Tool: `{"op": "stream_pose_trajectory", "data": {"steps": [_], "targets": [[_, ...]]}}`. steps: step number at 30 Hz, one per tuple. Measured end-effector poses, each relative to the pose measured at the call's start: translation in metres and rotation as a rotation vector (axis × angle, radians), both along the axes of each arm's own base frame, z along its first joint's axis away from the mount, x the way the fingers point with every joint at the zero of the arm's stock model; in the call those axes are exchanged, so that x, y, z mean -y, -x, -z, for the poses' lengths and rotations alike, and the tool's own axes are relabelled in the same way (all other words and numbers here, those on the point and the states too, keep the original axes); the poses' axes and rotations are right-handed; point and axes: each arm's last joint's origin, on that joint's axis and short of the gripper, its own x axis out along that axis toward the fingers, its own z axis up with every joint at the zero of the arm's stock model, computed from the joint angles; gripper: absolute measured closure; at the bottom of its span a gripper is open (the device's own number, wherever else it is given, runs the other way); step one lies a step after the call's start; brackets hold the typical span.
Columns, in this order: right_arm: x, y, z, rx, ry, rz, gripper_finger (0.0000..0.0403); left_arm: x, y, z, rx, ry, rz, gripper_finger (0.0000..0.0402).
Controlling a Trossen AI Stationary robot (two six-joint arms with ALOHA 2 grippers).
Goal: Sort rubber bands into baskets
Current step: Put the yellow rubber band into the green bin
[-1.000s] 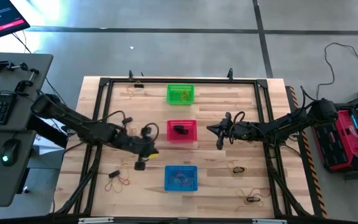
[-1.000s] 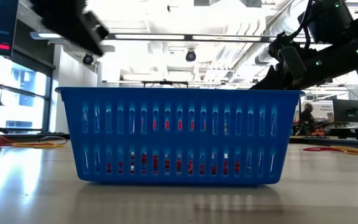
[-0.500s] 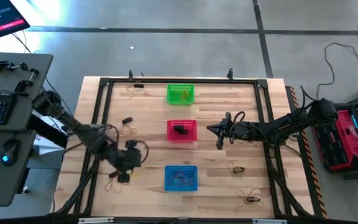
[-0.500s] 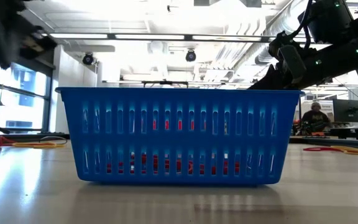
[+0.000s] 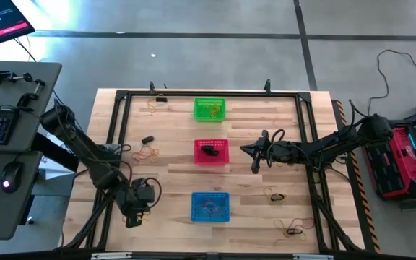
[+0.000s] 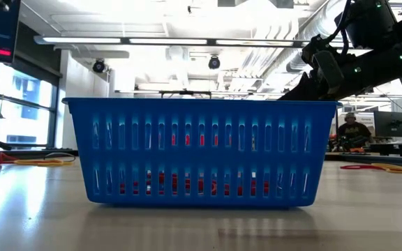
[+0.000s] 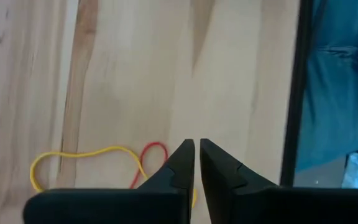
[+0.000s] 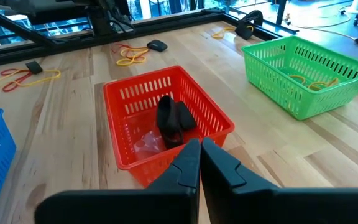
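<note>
Our left gripper hangs low over the near-left part of the table, well to the left of the blue basket. In the left wrist view its fingers stand almost together with only a thin slit between them, and we see nothing caught in that slit. Just under and beside the fingertips lie a yellow rubber band and a red rubber band, the two loops touching each other on the bare wood; whether the tips touch them we cannot tell. Our right gripper waits just to the right of the red basket, above the wood, its fingers pressed together and holding nothing. Straight ahead of it, in the right wrist view, the red basket holds a clump of black rubber bands. Beyond that and off to the side stands the green basket with yellow-tan bands in it. Farther from this gripper, past the red basket, more loose bands lie on the table, and others lie near the right edge, on the near side of the right arm. From the low view the blue basket fills the middle, with bits of red showing through its slots.
</note>
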Motion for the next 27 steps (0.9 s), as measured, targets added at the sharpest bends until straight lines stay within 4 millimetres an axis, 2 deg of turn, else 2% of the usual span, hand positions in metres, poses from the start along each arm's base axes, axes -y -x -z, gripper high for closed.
{"op": "stream_pose_trajectory", "data": {"steps": [11, 17, 27], "targets": [[0.000, 0.000, 0.000, 0.001, 0.000, 0.000, 0.0403, 0.007, -0.007, 0.034, -0.170, -0.080, -0.132, 0.0321], [0.000, 0.000, 0.000, -0.001, 0.013, -0.004, 0.0403, 0.002, -0.007, 0.050, -0.308, -0.126, -0.230, 0.0316], [0.000, 0.000, -0.001, 0.003, 0.012, -0.004, 0.0403, 0.003, -0.011, 0.060, -0.325, -0.159, -0.215, 0.0316]]}}
